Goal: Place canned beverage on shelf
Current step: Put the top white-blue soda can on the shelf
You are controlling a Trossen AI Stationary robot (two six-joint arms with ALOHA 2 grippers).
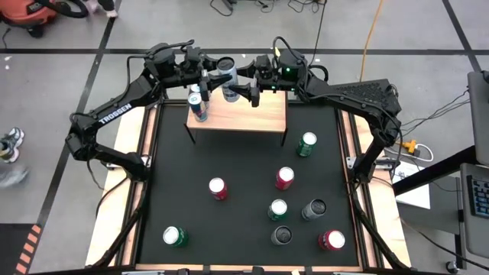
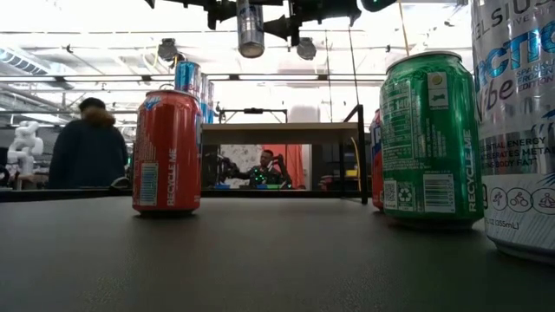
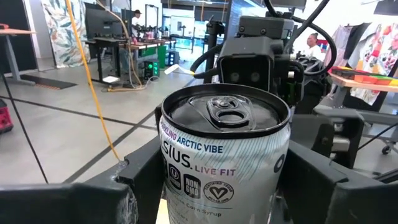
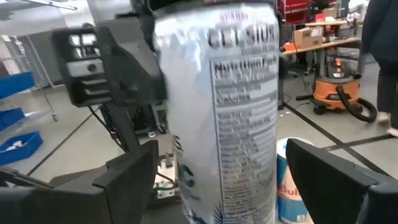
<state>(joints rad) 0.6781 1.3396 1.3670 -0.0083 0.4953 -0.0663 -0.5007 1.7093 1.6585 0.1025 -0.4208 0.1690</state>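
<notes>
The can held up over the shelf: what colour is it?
Silver-white can with dark lettering; clearest in the left wrist view.

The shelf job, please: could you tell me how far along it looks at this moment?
Done: two blue cans stand on the shelf. In hand: a silver can hangs above the shelf's back edge between the left gripper and the right gripper; the left one grips it. Left: setting it down, then the cans on the black tabletop, such as the red can.
</notes>
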